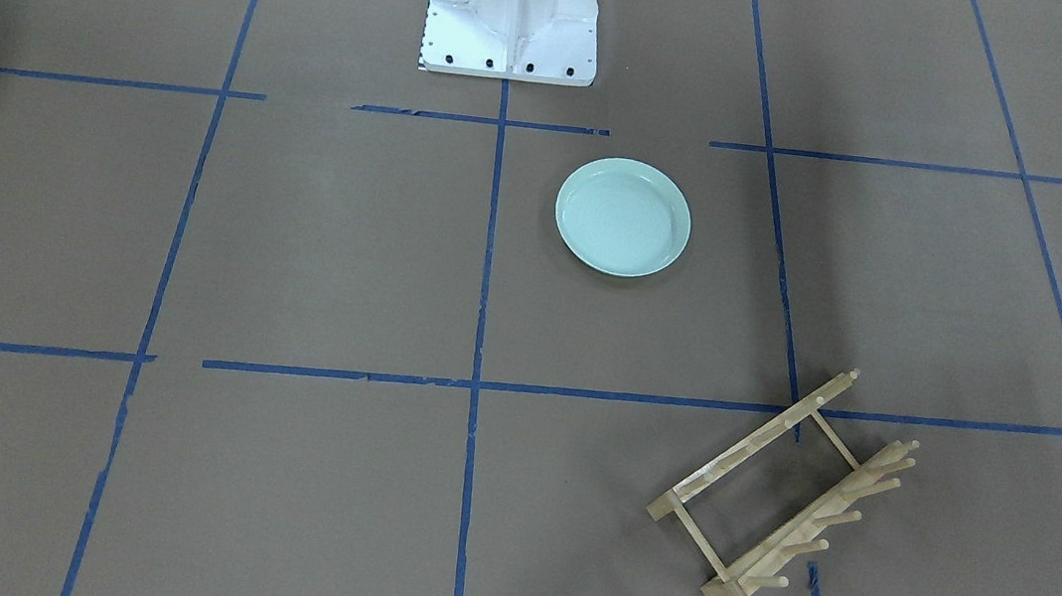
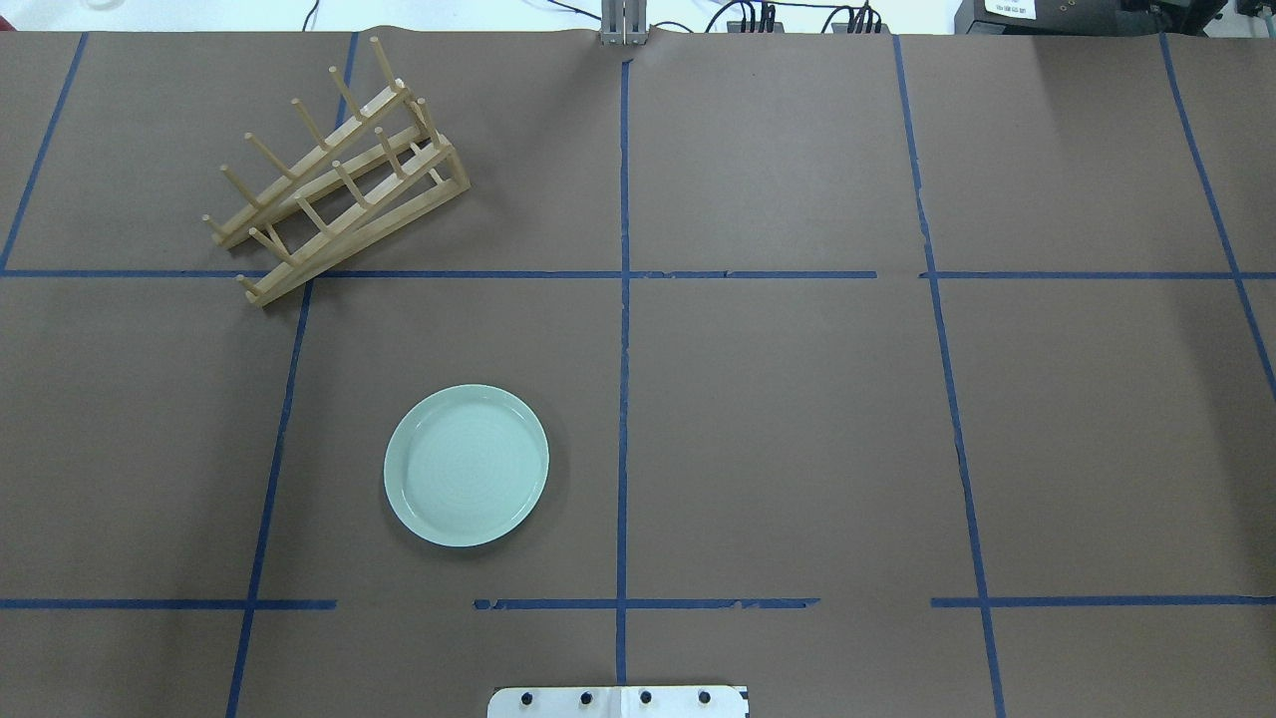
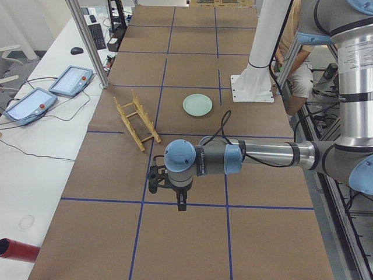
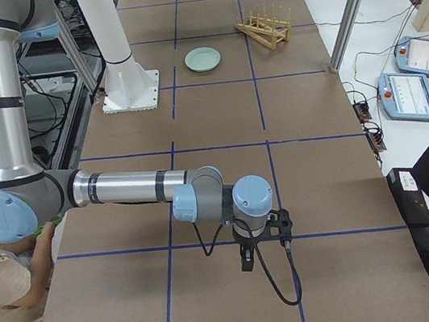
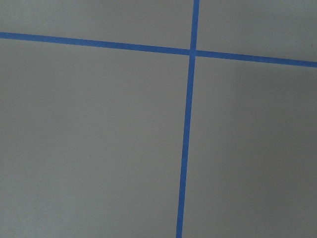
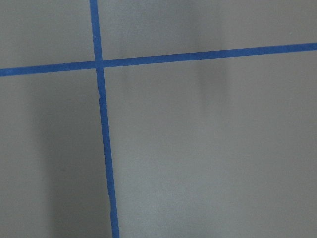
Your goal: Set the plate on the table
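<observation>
Silver arms [image 3: 268,154], blue joint caps [image 3: 179,156]

Tally of Things in View

One plate [image 2: 466,466], pale mint-green. One wooden peg rack [image 2: 339,179]. One table [image 2: 797,419], brown, crossed by blue tape lines. One white robot base [image 1: 514,11]. Two arms: a left arm [image 3: 256,156] and a right arm [image 4: 121,188]. Two screen pendants [image 3: 71,80] on the white side bench [image 3: 46,169].

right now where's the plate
In the overhead view the plate lies flat on the table, left of centre, between the wooden rack and the robot base.
</observation>
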Motion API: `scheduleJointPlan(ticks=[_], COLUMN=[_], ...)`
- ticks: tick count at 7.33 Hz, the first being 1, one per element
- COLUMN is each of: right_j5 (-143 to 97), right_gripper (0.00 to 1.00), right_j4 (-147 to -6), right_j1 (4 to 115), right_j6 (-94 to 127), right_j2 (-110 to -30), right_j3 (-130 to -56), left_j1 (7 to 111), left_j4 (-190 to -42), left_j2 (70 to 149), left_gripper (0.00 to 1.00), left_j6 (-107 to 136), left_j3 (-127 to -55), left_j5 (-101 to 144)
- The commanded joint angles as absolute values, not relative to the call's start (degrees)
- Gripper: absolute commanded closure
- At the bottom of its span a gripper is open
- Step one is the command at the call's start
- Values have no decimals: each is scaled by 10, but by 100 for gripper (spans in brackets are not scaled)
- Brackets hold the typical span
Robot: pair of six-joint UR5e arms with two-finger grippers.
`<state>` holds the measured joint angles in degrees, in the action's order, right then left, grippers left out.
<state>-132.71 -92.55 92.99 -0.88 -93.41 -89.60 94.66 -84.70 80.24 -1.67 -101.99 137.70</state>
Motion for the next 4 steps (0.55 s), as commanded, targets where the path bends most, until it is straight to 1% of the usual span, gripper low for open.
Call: scheduleJointPlan(ticks=[1, 3, 4], right_j5=[-1327, -1327, -1327], right_gripper=[0, 0, 0], right_j4=[-925, -925, -925], right_j1=[930, 930, 930], right_j6=[-9, -9, -9], right_j2=[-934, -934, -934], right_j3=[-896, -896, -896], left_j1=[937, 938, 938], left_j4=[-852, -873, -924], left_j2=[802, 809, 812], left_gripper=[0, 0, 0], left_j6=[-16, -17, -15], left_j3=[-1016, -1011, -994], left_j5=[1375, 1381, 1375])
